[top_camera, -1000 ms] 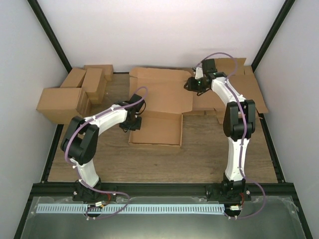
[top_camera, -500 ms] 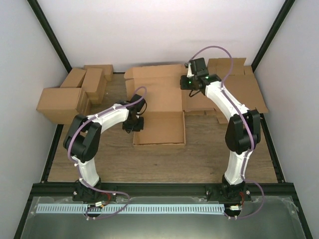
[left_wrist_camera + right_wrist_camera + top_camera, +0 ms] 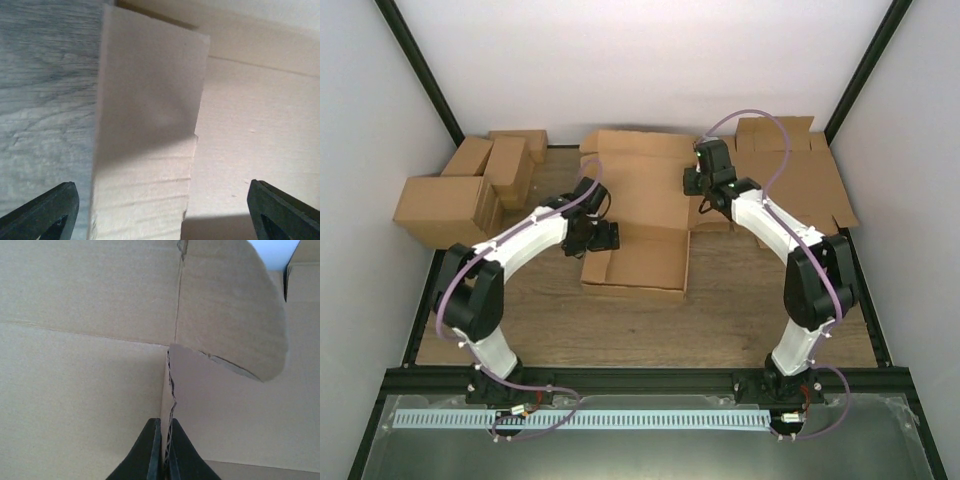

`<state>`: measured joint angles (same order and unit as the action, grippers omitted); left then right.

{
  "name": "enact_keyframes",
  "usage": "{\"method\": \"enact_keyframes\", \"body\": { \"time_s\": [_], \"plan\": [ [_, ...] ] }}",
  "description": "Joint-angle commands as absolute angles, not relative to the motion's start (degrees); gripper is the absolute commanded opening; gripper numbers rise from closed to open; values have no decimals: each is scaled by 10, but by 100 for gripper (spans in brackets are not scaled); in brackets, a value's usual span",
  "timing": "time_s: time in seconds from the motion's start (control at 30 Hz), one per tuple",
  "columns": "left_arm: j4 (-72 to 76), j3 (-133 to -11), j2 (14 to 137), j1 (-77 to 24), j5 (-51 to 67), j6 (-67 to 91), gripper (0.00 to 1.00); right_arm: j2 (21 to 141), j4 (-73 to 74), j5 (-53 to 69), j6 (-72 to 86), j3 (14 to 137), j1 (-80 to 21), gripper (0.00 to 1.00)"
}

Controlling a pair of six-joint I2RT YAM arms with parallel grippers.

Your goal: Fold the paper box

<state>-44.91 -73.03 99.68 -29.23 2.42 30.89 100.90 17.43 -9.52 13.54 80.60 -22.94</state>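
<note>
The paper box (image 3: 645,262), plain brown cardboard, lies in the middle of the table with its large back panel raised toward the rear. My left gripper (image 3: 604,238) is at the box's left side, open. In the left wrist view the left gripper (image 3: 162,220) has a narrow side flap (image 3: 147,115) standing between its wide-apart fingers, touching neither. My right gripper (image 3: 696,185) is at the right end of the back panel. In the right wrist view the right gripper (image 3: 166,452) is shut on the raw corrugated edge of a box flap (image 3: 220,405).
A cluster of brown cartons (image 3: 470,185) sits at the back left. A pile of flat cardboard sheets (image 3: 805,180) lies at the back right, behind the right arm. Black frame rails run along both sides of the wooden table (image 3: 720,320).
My left gripper has opened and let go of the left side flap. My right gripper has closed on the flap's edge and moved forward, and the back panel has swung up.
</note>
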Motion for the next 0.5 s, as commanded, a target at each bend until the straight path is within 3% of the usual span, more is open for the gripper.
{"method": "enact_keyframes", "body": {
  "time_s": [0.0,0.17,0.3,0.47],
  "plan": [
    [-484,-751,938,-287,22,320,98,975,106,-122,105,780,-231,1],
    [-523,-753,879,-237,56,309,100,970,84,-108,78,769,-231,1],
    [-517,-758,842,-142,137,281,100,966,76,-80,48,768,-231,1],
    [-431,-759,853,-46,248,259,85,960,77,-44,28,772,-231,1]
  ]
}}
